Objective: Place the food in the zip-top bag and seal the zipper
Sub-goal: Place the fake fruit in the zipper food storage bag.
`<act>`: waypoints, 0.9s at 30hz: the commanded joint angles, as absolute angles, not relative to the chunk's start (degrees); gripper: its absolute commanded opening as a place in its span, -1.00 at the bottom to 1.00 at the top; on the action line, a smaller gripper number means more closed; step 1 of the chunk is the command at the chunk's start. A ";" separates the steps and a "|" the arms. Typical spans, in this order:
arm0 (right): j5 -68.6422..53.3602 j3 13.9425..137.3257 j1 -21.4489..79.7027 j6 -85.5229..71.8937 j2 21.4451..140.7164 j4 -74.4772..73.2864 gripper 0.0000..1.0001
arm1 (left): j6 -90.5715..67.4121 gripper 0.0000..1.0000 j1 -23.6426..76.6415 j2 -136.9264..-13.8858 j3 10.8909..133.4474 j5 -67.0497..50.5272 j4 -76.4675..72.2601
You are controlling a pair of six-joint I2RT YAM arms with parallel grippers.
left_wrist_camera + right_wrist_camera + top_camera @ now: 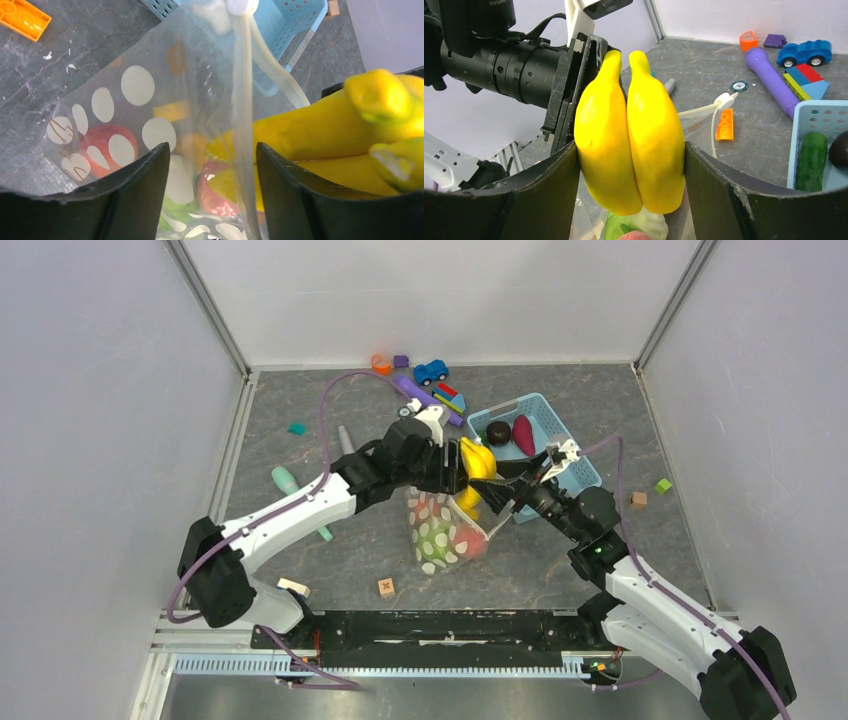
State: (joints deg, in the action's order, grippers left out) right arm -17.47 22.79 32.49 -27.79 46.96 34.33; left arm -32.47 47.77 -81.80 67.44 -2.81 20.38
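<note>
The zip-top bag [440,535] stands mid-table with its mouth raised, holding a red peach [102,145], a red apple [217,190] and the green cabbage [634,227]. My right gripper [630,150] is shut on the yellow banana bunch [629,140] and holds it over the bag's mouth [478,462]. My left gripper [212,150] is open, its fingers astride the bag's mouth edge, with the zipper [245,90] running between them up to the white slider [241,6]. A dark purple piece [523,435] lies in the blue basket [575,455].
The basket sits right behind the bag and also holds a green cucumber [811,160] and a dark round piece [498,432]. A blue toy car [431,371], a purple cylinder [425,395], an orange block [724,125] and small cubes [386,587] are scattered around.
</note>
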 commanded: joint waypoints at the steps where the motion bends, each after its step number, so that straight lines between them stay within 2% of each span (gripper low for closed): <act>1: -19.12 22.52 32.96 -29.91 46.29 39.20 -1.00 | -29.39 0.28 47.98 -85.00 72.30 0.52 19.00; 3: -18.77 22.63 32.91 -29.61 46.07 37.66 -1.00 | -28.55 -0.31 47.99 -85.96 73.58 2.73 20.21; 5: -17.84 22.89 32.96 -28.96 45.73 35.59 -1.00 | -28.16 -0.76 47.99 -86.22 74.57 6.15 21.13; 6: -17.49 23.12 32.98 -28.63 45.49 34.30 -1.00 | -27.74 -0.91 47.94 -86.15 75.11 7.75 21.70; 7: -17.37 23.24 32.96 -28.19 45.44 33.01 -1.00 | -27.33 -0.96 47.98 -86.01 75.75 9.88 22.22; 16: -20.92 27.95 32.96 -21.73 48.31 22.06 -1.00 | -24.63 -0.96 47.99 -80.71 78.90 23.45 25.34; 27: -20.57 37.99 37.13 -11.70 55.77 10.51 -1.00 | -23.75 -0.96 47.99 -76.11 78.66 25.57 27.24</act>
